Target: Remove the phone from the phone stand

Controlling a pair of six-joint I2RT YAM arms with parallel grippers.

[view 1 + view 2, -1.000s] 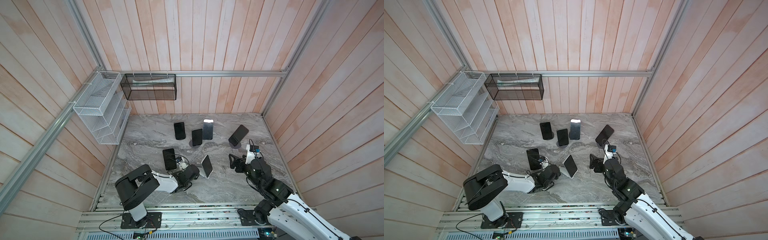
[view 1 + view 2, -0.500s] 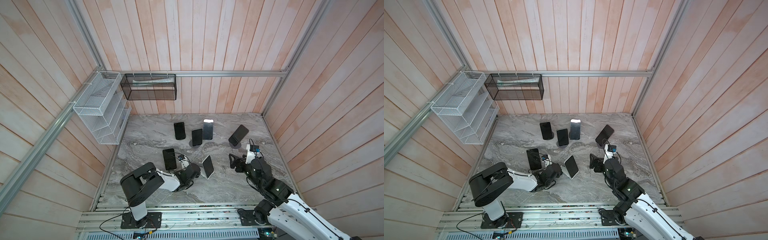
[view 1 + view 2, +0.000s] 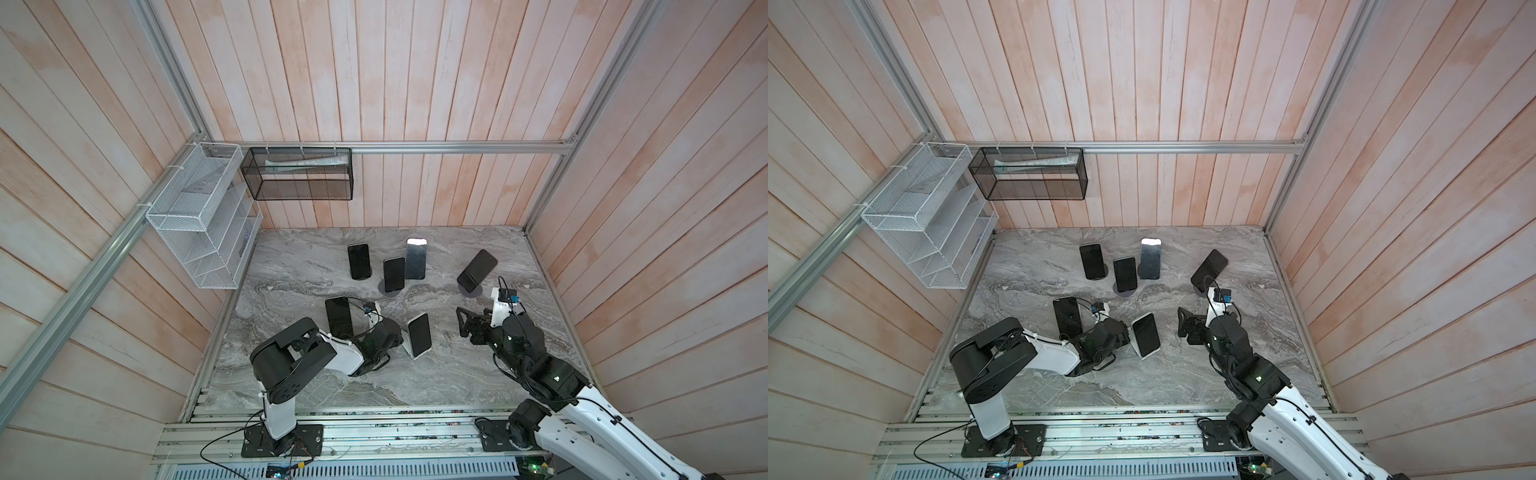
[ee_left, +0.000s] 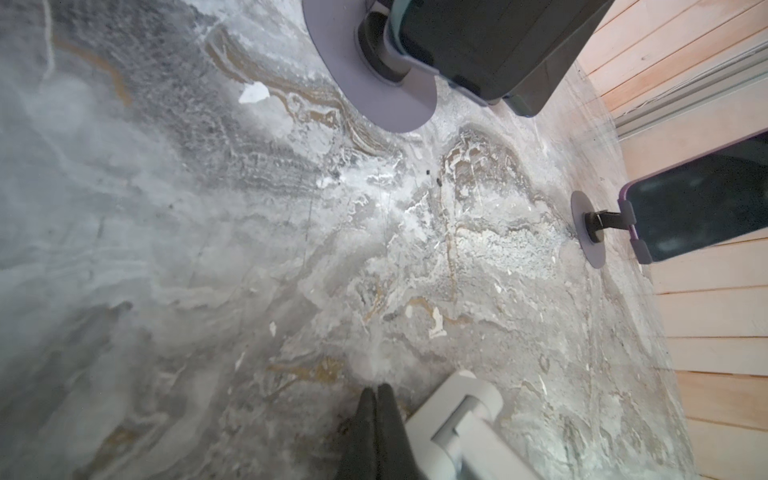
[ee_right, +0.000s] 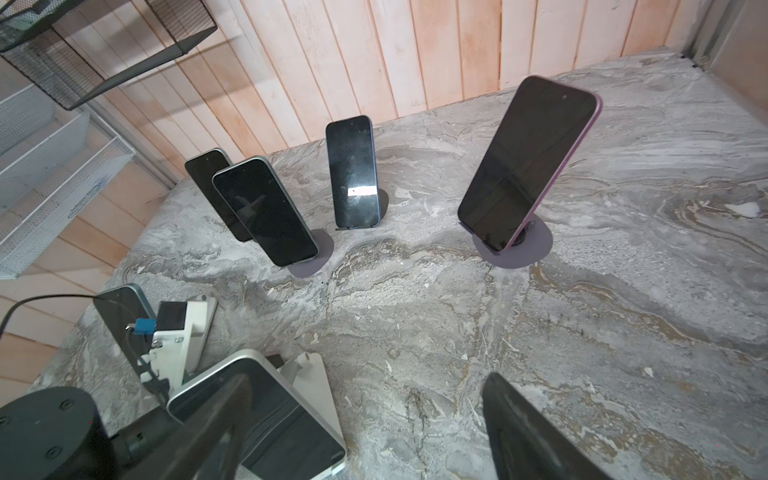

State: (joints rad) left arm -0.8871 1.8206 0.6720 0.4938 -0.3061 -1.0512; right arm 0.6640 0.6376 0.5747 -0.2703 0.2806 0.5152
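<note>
A silver-edged phone [image 3: 419, 336] [image 3: 1146, 334] [image 5: 266, 411] leans on a white phone stand [image 4: 457, 411] [image 5: 311, 382] at the front middle of the marble table. My left gripper [image 3: 398, 338] [image 3: 1124, 332] [image 4: 376, 395] is shut on nothing, low on the table right beside the back of that stand. My right gripper [image 3: 460, 322] [image 3: 1180, 322] [image 5: 370, 378] is open, a short way to the right of the phone and facing it. In the right wrist view one of its fingers [image 5: 232, 399] overlaps the phone's screen, and nothing lies between the jaws.
Several more dark phones stand on stands: one behind the left wrist [image 3: 338, 316], three at the back middle [image 3: 359, 261] [image 3: 394, 274] [image 3: 415, 258], and a purple one at the right [image 3: 477, 270] [image 5: 528, 162]. Wire baskets [image 3: 199, 216] [image 3: 297, 178] hang on the walls.
My left arm's elbow has swung to the right, its shut gripper staying by the stand. The phone and stand have shifted slightly right. The right arm has hardly moved.
</note>
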